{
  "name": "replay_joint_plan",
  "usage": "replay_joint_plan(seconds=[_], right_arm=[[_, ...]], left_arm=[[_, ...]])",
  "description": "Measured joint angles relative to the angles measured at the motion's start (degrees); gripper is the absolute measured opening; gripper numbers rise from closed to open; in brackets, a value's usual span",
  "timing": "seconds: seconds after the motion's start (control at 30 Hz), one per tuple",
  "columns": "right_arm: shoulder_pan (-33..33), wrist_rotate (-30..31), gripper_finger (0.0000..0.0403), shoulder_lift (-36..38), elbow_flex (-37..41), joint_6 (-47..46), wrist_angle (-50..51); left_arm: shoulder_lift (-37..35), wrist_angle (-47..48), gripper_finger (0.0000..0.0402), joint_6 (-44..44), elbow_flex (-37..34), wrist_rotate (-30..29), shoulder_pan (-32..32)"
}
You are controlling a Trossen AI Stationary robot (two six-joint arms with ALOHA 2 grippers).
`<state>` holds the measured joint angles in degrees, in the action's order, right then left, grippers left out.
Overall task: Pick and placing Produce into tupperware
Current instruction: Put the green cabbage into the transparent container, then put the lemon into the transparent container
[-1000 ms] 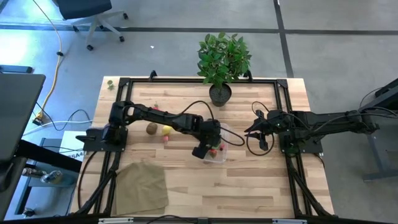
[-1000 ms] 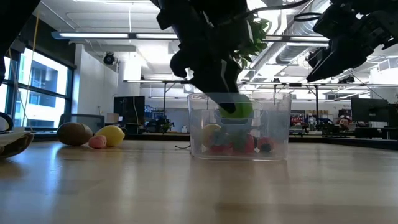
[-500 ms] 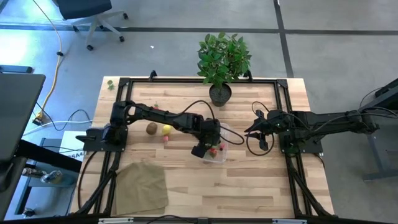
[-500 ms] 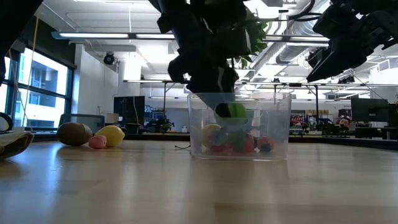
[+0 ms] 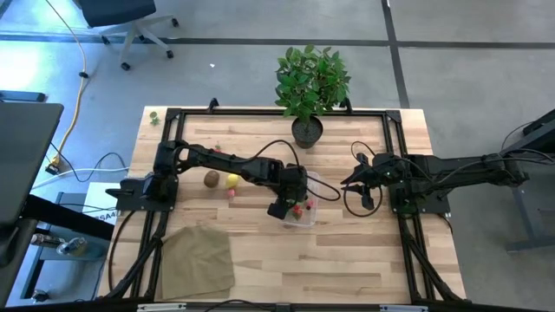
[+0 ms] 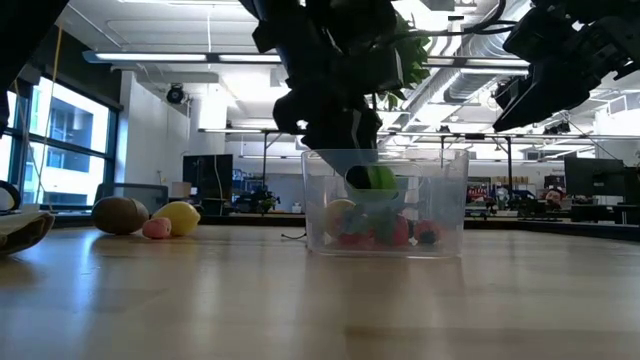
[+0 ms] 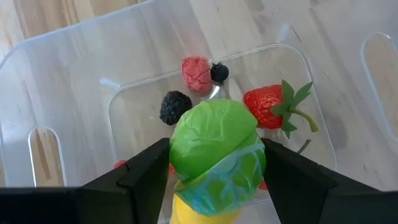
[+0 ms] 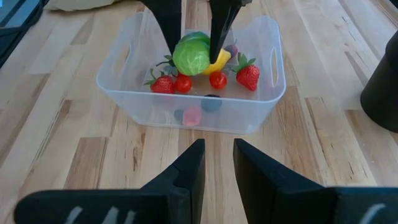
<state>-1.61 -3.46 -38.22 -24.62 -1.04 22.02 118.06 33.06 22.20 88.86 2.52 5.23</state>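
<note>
The clear tupperware stands mid-table holding strawberries, small tomatoes, berries and a yellow piece. My left gripper reaches down into it, shut on a green lettuce head, also seen in the low view and the right wrist view. Left of the tupperware, a brown kiwi, a yellow lemon and a small pink piece lie on the wood. My right gripper hangs open above the table's right part, facing the tupperware, with nothing between its fingers. My left gripper pinches the lettuce head by its two opposite sides between its two fingers. The fingers come from above, slanting down into the tupperware. The lettuce sits about halfway up the tupperware's walls, above the pieces on its floor; whether it touches the yellow piece I cannot tell.
A leafy potted plant stands at the far edge, its black pot beside the tupperware. A flat tan cloth lies at the near left. Bare wood stretches across the near half of the table.
</note>
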Motion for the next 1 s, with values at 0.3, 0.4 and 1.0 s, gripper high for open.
replay_joint_plan(seconds=[0.3, 0.4, 1.0], right_arm=[[-0.01, 0.00, 0.0073, 0.00, 0.00, -0.01, 0.00], [0.01, 0.00, 0.0073, 0.00, 0.00, 0.00, 0.00], [0.01, 0.00, 0.0073, 0.00, 0.00, 0.00, 0.00]], left_arm=[[-0.02, 0.00, 0.0280, 0.40, 0.00, -0.02, 0.00], [-0.04, 0.01, 0.0303, 0.44, 0.00, -0.16, 0.00], [-0.07, 0.00, 0.0303, 0.25, -0.02, -0.17, 0.00]])
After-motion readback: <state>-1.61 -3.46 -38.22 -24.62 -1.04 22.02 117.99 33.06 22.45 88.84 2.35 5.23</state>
